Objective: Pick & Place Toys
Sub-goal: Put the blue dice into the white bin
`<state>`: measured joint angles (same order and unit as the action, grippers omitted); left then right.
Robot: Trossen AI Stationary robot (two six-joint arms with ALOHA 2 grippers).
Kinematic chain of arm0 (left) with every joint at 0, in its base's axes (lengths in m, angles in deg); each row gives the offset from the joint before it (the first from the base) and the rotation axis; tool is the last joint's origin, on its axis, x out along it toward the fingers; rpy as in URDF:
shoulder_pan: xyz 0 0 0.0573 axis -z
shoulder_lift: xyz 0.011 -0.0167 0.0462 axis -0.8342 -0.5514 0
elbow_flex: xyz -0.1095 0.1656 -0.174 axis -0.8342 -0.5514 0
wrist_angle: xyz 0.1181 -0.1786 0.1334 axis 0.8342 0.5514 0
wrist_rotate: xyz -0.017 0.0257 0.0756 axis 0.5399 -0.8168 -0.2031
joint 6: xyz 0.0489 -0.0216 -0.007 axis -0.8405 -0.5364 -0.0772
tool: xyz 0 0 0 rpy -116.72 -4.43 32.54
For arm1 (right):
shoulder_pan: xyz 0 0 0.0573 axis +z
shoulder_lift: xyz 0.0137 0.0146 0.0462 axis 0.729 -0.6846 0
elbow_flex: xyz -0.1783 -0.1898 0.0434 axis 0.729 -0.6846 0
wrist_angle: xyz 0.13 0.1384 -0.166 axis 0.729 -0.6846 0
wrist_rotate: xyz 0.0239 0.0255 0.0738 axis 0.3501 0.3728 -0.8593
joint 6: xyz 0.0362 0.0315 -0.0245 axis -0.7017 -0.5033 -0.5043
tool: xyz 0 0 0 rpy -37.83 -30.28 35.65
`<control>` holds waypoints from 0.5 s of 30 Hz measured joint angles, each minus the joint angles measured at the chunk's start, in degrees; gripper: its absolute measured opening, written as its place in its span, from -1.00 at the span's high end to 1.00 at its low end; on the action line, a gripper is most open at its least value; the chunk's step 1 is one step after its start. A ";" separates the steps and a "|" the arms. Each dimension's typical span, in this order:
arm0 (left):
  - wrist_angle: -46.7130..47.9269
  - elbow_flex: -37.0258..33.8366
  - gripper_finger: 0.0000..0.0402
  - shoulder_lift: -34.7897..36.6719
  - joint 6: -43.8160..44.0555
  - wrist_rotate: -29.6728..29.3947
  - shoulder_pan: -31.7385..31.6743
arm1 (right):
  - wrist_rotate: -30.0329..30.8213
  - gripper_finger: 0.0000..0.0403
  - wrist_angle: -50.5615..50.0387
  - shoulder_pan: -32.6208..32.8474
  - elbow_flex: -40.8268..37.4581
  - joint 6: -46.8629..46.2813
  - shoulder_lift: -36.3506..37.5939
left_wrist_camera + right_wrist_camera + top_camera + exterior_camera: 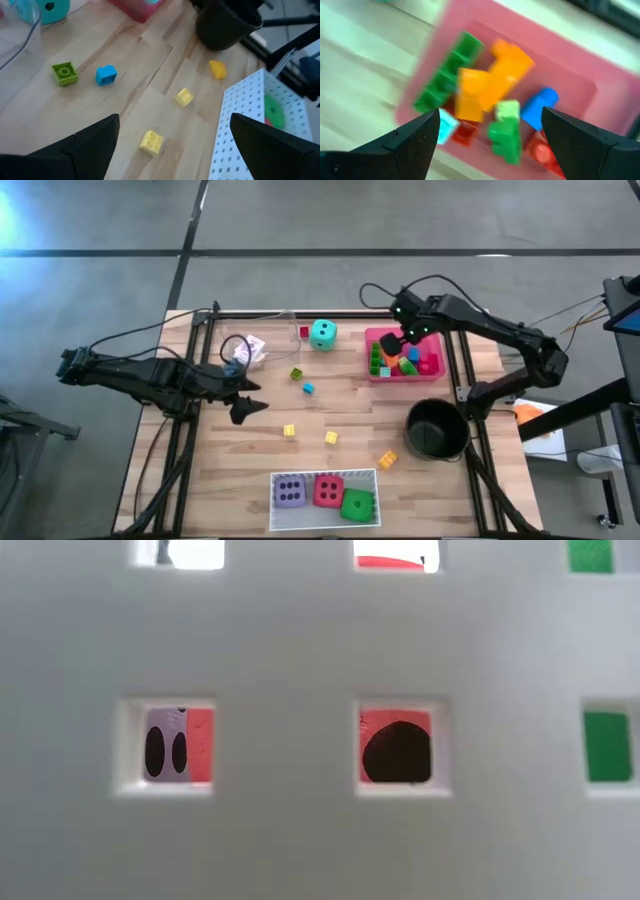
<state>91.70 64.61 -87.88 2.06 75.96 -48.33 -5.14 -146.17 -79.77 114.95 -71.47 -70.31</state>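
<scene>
My left gripper (246,406) is open and empty above the table's left middle; its wrist view (175,120) looks over loose small blocks: green (65,73), blue (106,75), two yellow ones (151,141) (184,97) and an orange one (217,69). My right gripper (392,345) is open above the pink tray (372,335), which holds several green, orange, blue and red blocks (490,85). A teal die (322,333) rests on the table at the far middle. Purple (290,492), red (328,491) and green (357,504) dice lie in the white tray (325,474).
A black round pot (435,428) stands at the right, near the orange block (387,459). A clear tray (285,320) and some cards (247,350) sit at the far left. The low view is filled by the white tray's perforated wall (300,660).
</scene>
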 joint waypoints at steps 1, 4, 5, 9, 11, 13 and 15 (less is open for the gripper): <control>-0.70 0.00 -0.91 0.01 0.00 0.00 0.00 | -0.03 -0.69 0.10 1.04 1.61 0.66 -0.46; -2.44 0.00 -0.91 0.01 -0.38 -0.04 -0.07 | -0.07 -0.69 0.78 3.59 7.38 1.47 -3.43; -3.03 0.00 -0.91 0.00 -0.86 -0.16 -0.07 | -0.07 -0.69 1.10 4.29 9.61 1.33 -4.92; -4.13 0.00 -0.91 0.02 -1.29 -0.16 -0.07 | -0.30 -0.69 1.18 6.03 19.65 -1.24 -12.61; -4.15 0.00 -0.91 0.01 -1.29 -0.17 -0.07 | -0.29 -0.69 1.08 6.93 24.94 -0.25 -17.32; -4.15 0.00 -0.91 0.00 -1.22 -0.16 -0.07 | -0.47 -0.69 0.97 7.82 30.70 1.09 -22.47; -4.16 0.00 -0.91 0.00 -1.06 -0.15 -0.07 | -1.17 -0.69 0.47 8.54 36.46 2.73 -27.73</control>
<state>87.54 64.60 -87.87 1.01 75.80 -48.39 -6.30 -145.70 -71.23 151.41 -68.74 -98.04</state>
